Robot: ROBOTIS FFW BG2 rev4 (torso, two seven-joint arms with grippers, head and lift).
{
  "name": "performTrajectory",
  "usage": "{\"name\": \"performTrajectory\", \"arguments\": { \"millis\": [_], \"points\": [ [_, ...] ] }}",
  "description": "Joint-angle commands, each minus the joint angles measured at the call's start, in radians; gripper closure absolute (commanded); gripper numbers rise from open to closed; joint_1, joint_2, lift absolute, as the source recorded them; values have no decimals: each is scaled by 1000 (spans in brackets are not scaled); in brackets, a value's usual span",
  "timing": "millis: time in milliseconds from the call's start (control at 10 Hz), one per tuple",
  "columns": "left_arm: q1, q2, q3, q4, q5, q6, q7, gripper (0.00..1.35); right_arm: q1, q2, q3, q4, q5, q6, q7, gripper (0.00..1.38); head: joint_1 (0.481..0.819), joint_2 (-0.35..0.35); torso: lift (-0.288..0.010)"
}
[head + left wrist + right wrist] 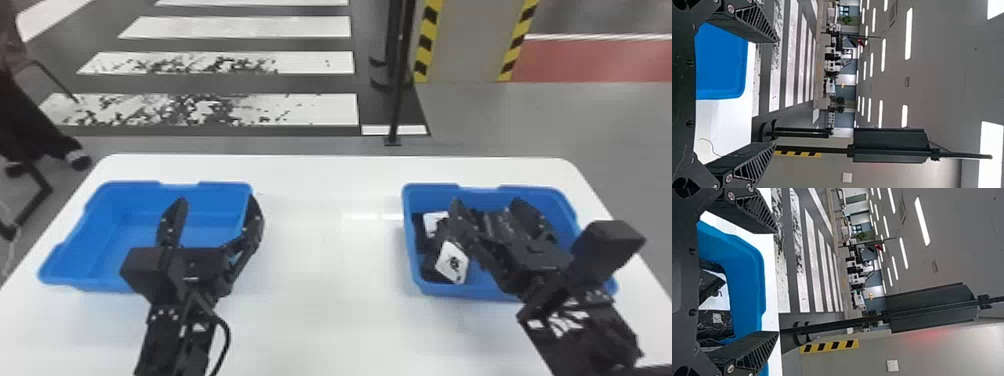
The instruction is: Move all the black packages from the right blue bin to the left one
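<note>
Two blue bins rest on the white table (325,325), the left bin (127,189) at nine o'clock and the right bin (542,192) at three o'clock, taking the table's middle as the centre of the dial and twelve as straight away from the robot. Black packages lie in the right bin, bunched along its side between ten and seven o'clock. One package (434,267) sits near the eight o'clock corner with a white label (452,262) facing up; another white patch (433,221) shows toward ten o'clock. The left gripper (216,200) is over the left bin, aimed at about twelve o'clock, its two fingers spread wide with nothing between them. The right gripper (486,202) is over the right bin, pointing toward eleven o'clock, also released, its fingers well apart and holding nothing. Its wrist view shows packages in that bin too, one with a small printed square (717,318). Past the table, a thin black pole (397,100) stands near one o'clock, beside a pillar (460,45) with yellow and black edges.
</note>
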Motion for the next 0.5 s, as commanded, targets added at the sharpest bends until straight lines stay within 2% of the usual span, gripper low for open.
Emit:
{"name": "performTrajectory", "arguments": {
  "millis": [0, 400],
  "points": [
    [2, 0, 0, 0, -6, 0, 0, 133, 3, 0, -2, -2, -1, 0, 0, 110, 695, 15, -168],
    [0, -2, 4, 0, -26, -5, 0, 134, 0, 2, -2, 3, -3, 0, 0, 111, 695, 16, -168]
  ]
}}
